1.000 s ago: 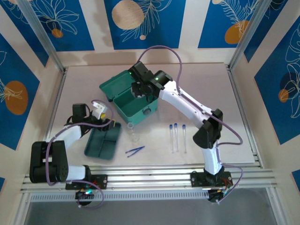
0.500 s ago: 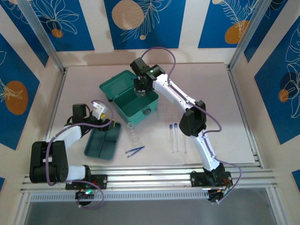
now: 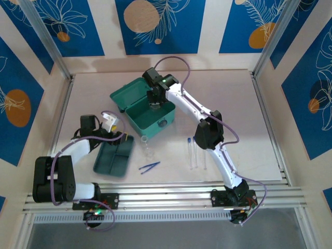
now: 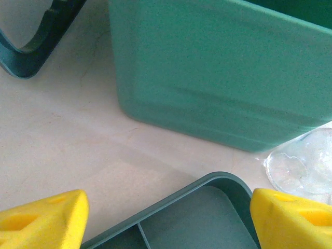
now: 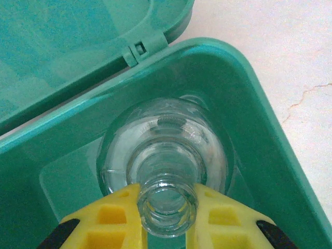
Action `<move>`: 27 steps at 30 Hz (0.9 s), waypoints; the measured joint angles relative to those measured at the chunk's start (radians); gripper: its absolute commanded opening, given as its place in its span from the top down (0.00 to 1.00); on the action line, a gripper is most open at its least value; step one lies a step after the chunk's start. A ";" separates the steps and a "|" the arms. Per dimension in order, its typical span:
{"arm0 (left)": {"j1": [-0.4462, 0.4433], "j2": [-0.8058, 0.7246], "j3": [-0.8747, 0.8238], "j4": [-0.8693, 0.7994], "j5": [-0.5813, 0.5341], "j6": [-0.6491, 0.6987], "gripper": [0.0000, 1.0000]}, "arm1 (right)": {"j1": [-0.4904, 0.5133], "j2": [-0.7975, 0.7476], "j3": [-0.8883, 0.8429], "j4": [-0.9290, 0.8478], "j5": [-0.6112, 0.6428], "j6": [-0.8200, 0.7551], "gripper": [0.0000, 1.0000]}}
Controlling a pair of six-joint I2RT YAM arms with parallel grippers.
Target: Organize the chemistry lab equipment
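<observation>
My right gripper (image 5: 166, 218) is shut on the neck of the small clear glass flask (image 5: 166, 155), which hangs upright inside the open teal hinged case (image 5: 259, 135). From above, the right gripper (image 3: 155, 98) sits over that case (image 3: 136, 115). My left gripper (image 4: 168, 218) is open over a corner of the dark-green divided tray (image 4: 171, 199), with nothing between its fingers. Another clear glass flask lies by the case wall. The tray (image 3: 114, 158), blue tweezers (image 3: 149, 166) and thin blue-capped tubes (image 3: 193, 151) lie on the table.
The case lid (image 5: 78, 46) is folded back to the far left. The right arm's elbow (image 3: 208, 134) hangs just above the tubes. Aluminium rails (image 3: 166, 194) run along the near edge, and frame posts stand at the back corners.
The right arm has reached further over the case with the flask, its elbow swinging left toward the tubes. The left arm has not moved.
</observation>
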 measured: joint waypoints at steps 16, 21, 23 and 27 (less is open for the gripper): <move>-0.001 0.000 0.000 0.000 0.000 0.000 0.18 | -0.008 0.092 0.040 -0.002 0.004 -0.001 0.84; -0.001 0.000 0.000 0.000 0.000 0.000 0.19 | -0.008 0.107 0.064 -0.007 0.004 -0.002 0.81; -0.001 0.000 0.000 0.000 0.000 0.000 0.18 | -0.010 0.114 0.068 -0.008 0.004 -0.005 0.81; -0.001 0.000 0.000 0.000 0.000 0.000 0.18 | -0.012 0.121 0.069 -0.013 0.004 -0.011 0.81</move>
